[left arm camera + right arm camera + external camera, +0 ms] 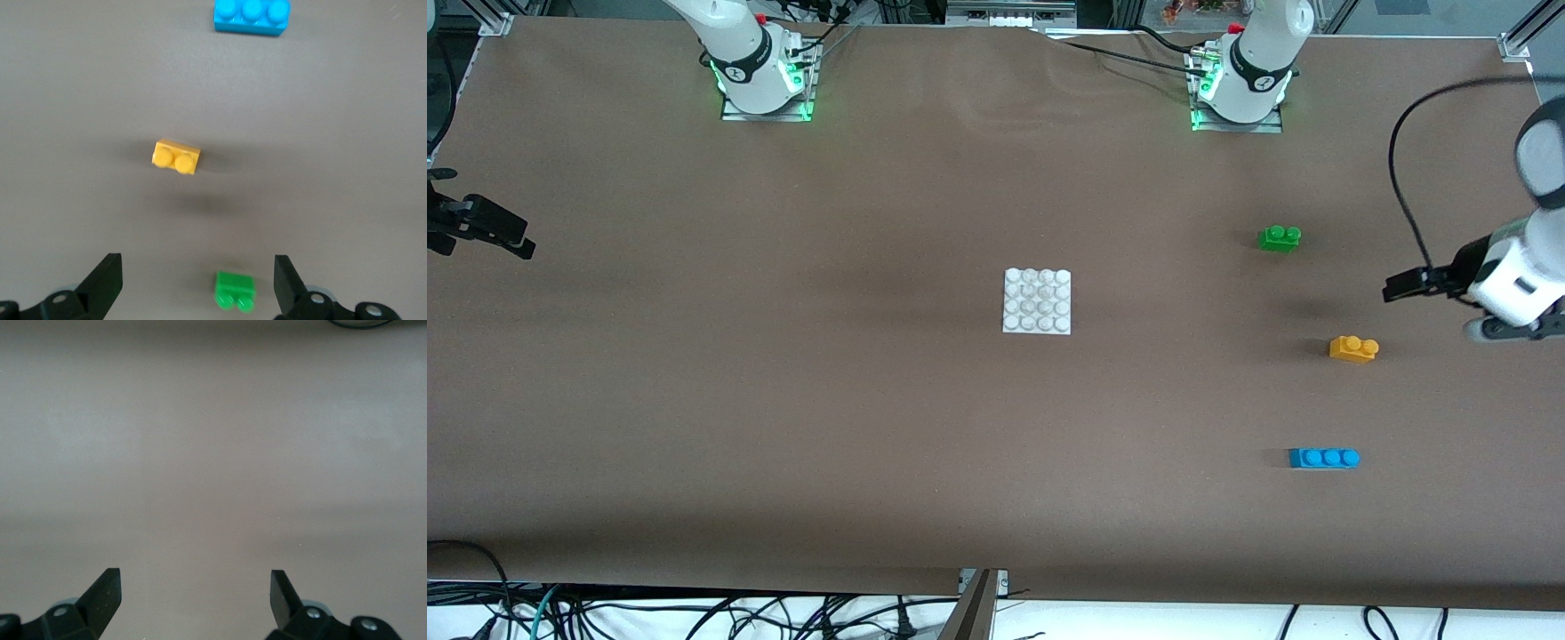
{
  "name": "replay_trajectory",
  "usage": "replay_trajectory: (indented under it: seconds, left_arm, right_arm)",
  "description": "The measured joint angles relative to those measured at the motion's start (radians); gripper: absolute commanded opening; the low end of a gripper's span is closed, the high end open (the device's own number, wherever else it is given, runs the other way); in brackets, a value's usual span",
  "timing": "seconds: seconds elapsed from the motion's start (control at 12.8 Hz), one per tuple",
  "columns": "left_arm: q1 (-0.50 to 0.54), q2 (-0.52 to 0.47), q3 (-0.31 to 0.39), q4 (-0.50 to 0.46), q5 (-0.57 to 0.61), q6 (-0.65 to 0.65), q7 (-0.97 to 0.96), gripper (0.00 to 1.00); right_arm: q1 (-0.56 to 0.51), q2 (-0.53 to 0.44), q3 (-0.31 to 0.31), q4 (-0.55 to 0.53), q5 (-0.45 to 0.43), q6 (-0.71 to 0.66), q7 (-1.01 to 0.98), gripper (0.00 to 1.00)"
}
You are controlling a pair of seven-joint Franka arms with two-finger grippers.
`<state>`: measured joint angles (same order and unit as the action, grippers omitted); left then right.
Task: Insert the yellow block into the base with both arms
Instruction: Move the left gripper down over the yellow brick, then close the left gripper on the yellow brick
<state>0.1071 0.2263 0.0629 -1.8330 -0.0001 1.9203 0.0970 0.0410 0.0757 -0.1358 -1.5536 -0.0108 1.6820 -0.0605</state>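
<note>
Blue brick (pixel 1323 458) nearest camera, one | one yellow block (pixel 1353 348) on counter (pixel 783 400) toward left arm's end, between blue and one green brick (pixel 1280 238) | one base (pixel 1036 301) mid-counter | left hand (pixel 197 283) raised over bricks, spread wide, empty | right hand (pixel 195 599) at its own end, wide, empty.

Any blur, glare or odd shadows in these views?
Front view: sharp, soft shadows beside the yellow block and green brick. Left wrist view: slightly soft, blue brick cropped at the edge. Right wrist view: only bare table, faint bright bands.
</note>
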Motion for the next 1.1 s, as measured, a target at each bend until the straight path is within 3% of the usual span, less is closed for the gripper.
replay_trajectory:
  seconds: [0.47,1.1]
  left_arm:
    - [0.002,0.167,0.039,-0.091,0.000,0.260,0.160,1.00]
    - [0.005,0.283,0.055,-0.094,0.000,0.397,0.197,1.00]
  right_arm:
    - [0.000,0.006,0.000,0.000,0.000,0.001,0.000,0.99]
    - [0.000,0.007,0.001,0.001,0.000,0.001,0.000,0.99]
